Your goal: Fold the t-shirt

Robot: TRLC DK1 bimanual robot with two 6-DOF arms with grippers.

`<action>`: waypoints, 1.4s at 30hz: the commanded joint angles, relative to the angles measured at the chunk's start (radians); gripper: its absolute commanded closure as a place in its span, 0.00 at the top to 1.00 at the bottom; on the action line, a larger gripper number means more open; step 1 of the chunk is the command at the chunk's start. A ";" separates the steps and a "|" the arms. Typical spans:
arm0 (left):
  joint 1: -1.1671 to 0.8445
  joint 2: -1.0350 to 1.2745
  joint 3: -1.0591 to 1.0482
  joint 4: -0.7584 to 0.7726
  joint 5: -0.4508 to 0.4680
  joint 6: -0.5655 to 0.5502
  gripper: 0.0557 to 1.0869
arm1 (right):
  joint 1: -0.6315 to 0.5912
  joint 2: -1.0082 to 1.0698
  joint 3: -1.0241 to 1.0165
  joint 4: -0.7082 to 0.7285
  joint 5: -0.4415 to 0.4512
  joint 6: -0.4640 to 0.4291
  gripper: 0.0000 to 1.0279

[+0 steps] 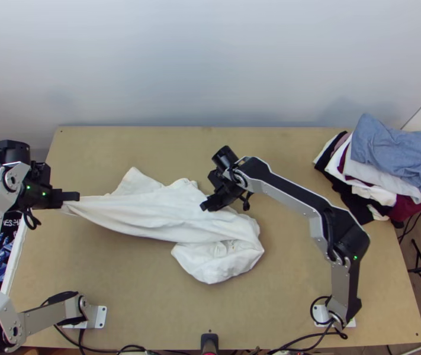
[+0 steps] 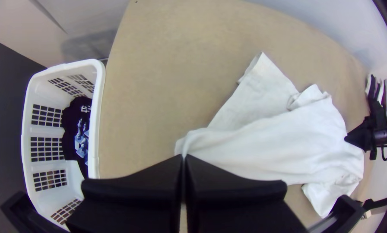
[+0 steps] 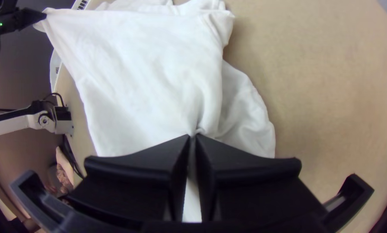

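The white t-shirt (image 1: 151, 207) lies bunched across the table's middle, its left end drawn out to a raised point. That point is pinched by my left gripper (image 1: 71, 198) near the table's left edge. In the left wrist view the left gripper (image 2: 184, 159) is shut on a corner of the shirt (image 2: 262, 146). Around the cloth's right half, my right gripper (image 1: 205, 204) is on top of the shirt. The right wrist view shows the right gripper (image 3: 193, 139) shut on a gathered fold of the shirt (image 3: 146, 77), with a loose part lying beyond it.
A pile of clothes (image 1: 397, 163) rests at the table's back right corner. A white basket (image 2: 99, 108) holding dark printed cloth stands off the left edge. Bare tabletop (image 1: 293, 278) extends in front of and right of the shirt.
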 commanded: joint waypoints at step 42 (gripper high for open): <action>-0.031 -0.266 -0.145 -0.056 0.194 -0.060 0.04 | 0.154 -0.667 -0.629 -0.340 0.061 -0.110 0.03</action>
